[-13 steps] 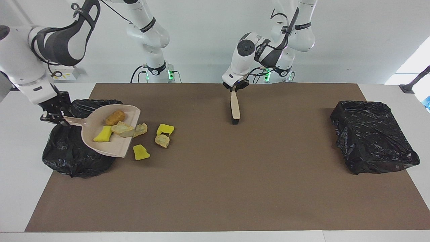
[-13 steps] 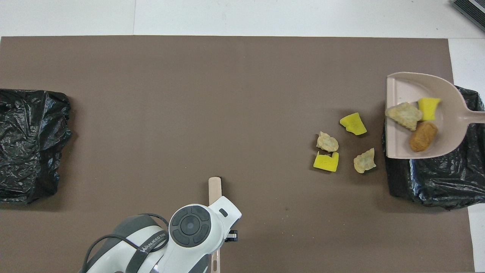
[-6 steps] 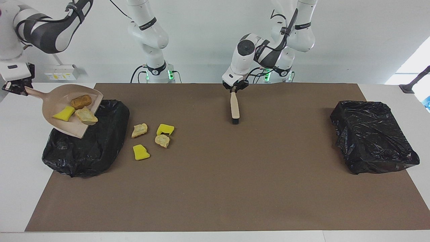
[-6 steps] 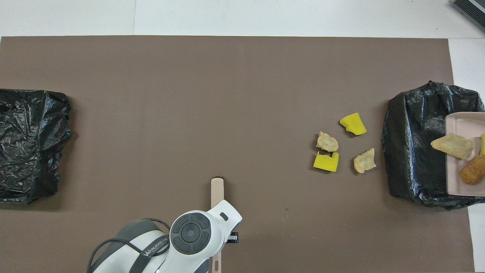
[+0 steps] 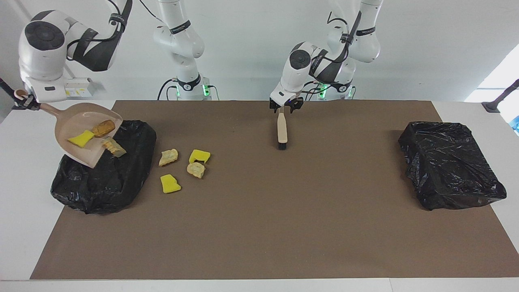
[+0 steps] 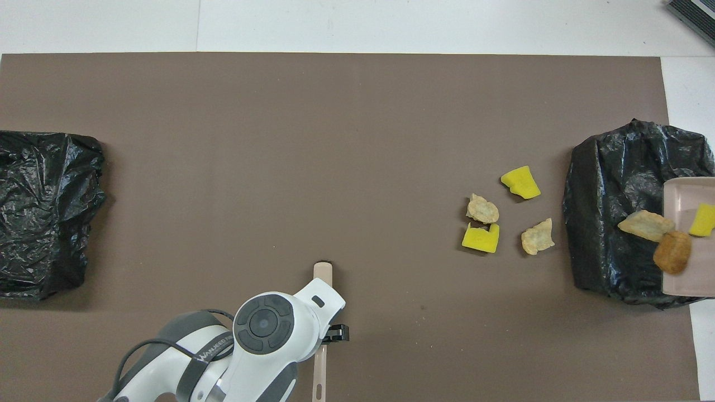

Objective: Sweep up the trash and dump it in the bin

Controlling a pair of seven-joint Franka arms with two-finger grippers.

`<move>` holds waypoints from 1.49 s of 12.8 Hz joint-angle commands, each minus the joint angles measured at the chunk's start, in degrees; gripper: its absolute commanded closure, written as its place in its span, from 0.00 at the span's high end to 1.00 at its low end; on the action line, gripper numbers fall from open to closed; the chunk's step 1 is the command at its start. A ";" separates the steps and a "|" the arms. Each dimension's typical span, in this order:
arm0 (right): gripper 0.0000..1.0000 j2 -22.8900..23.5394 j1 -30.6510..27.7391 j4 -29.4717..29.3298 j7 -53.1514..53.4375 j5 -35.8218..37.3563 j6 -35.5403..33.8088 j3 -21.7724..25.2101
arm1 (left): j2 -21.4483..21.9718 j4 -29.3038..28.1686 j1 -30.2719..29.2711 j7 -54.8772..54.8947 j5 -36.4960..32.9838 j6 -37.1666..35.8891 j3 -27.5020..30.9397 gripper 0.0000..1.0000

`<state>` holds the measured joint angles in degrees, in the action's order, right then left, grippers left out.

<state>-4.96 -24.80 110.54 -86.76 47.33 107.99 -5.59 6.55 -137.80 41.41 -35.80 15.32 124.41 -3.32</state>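
Note:
My right gripper (image 5: 24,101) is shut on the handle of the beige dustpan (image 5: 77,121), which hangs tilted with its lip down over the black-lined bin (image 5: 105,182). Trash lies in the pan: a yellow chunk (image 5: 81,138) and a brown lump (image 5: 103,128). A tan lump (image 5: 113,147) is slipping off the lip. Several more scraps lie on the brown mat beside the bin, among them a tan one (image 5: 168,157) and a yellow one (image 5: 170,183). My left gripper (image 5: 286,106) stands open over the handle end of the brush (image 5: 282,129), which rests on the mat.
A second black bag-covered bin (image 5: 450,166) sits at the left arm's end of the table. The brown mat (image 5: 284,227) covers most of the table, with white table edge around it. In the overhead view the dustpan (image 6: 692,279) shows only partly at the frame edge.
The right arm lifted the loaded dustpan off the mat, carried it over the bin and tipped it; the tan lump slid to the lip. The left gripper opened off the brush handle.

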 commanded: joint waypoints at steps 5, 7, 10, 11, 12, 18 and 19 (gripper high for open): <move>0.00 -1.63 3.96 1.43 5.11 14.00 -1.11 -0.38 | -0.14 5.34 -15.11 0.29 -1.08 -0.31 0.16 1.00; 0.00 -2.50 6.42 1.95 5.20 18.82 -1.29 -0.39 | 0.21 6.75 -19.42 2.55 -5.02 -1.88 0.25 1.00; 0.00 -5.75 7.84 7.21 8.70 20.61 0.20 -0.47 | 1.35 8.25 -27.85 13.17 -5.48 -6.71 0.25 1.00; 0.00 -6.11 7.92 7.67 8.89 20.61 0.29 -0.47 | 2.05 8.51 -30.40 16.78 -5.48 -8.20 0.25 1.00; 0.00 -6.02 7.92 7.50 8.80 20.70 0.30 -0.47 | 2.41 8.95 -32.60 20.29 -5.74 -9.44 0.25 1.00; 0.00 -7.43 7.22 3.45 -1.48 19.92 0.21 -0.21 | 2.59 15.79 -41.57 34.63 -8.81 -16.91 0.33 1.00; 0.00 -7.52 7.31 3.54 -1.40 16.42 0.03 -0.04 | 2.41 17.03 -42.89 36.39 -8.82 -17.53 0.25 1.00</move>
<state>-12.17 -16.89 113.72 -86.78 66.87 107.51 -5.67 9.16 -123.65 0.77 -2.40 7.65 109.70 -2.35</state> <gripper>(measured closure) 0.687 0.000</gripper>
